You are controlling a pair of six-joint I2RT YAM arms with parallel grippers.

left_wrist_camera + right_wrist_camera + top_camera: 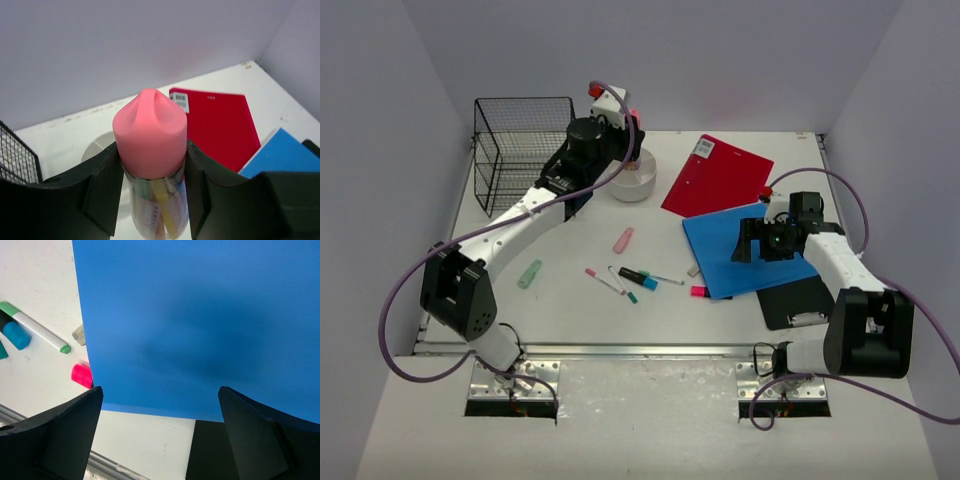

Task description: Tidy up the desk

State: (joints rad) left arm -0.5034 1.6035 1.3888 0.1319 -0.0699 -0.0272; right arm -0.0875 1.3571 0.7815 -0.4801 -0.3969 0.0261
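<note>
The off-white desk carries scattered stationery. My left gripper is raised at the back, over a white round holder. In the left wrist view my left gripper is shut on a clear tube with a pink cap, and coloured strips show inside the tube. My right gripper hovers open just above the blue folder. In the right wrist view my right gripper has nothing between its fingers, and the blue folder fills most of the frame.
A black wire basket stands back left. A red folder lies behind the blue one, a black clipboard partly under it. Loose on the desk: pink tube, green tube, several markers, pink highlighter.
</note>
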